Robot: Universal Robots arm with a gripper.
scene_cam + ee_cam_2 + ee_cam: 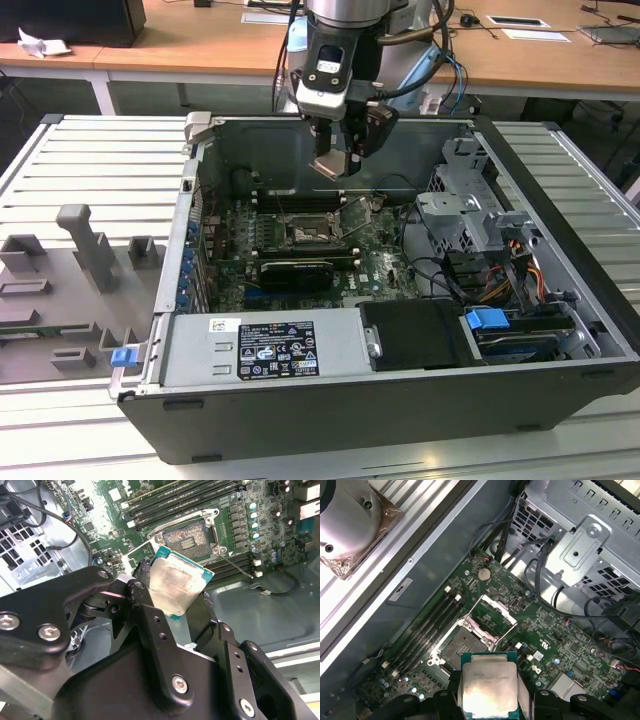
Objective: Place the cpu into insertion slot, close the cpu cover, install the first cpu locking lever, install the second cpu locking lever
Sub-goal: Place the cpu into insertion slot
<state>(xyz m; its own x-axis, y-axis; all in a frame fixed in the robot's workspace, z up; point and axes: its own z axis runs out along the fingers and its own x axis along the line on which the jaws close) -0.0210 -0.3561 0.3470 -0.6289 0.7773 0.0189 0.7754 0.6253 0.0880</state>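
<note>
My gripper [335, 162] hangs inside the open computer case, above the green motherboard, and is shut on the cpu [330, 166]. In both wrist views the cpu [175, 582] [487, 687] is a square chip with a pale metal face and a teal edge, pinched between the two black fingers [142, 587]. The insertion slot [462, 644] [189, 537] [305, 232] lies uncovered below and a little ahead of the cpu, its dark contact field showing. The cpu cover [492, 616] is a silvery frame flipped up beside the slot.
Long black memory slots [180, 497] flank the socket. A black expansion card [295, 272] lies nearer the front of the case. A grey drive cage [465, 215] with cables is on the exterior view's right, and a power supply [265, 350] is in front. Grey fixtures [85, 245] stand outside the case.
</note>
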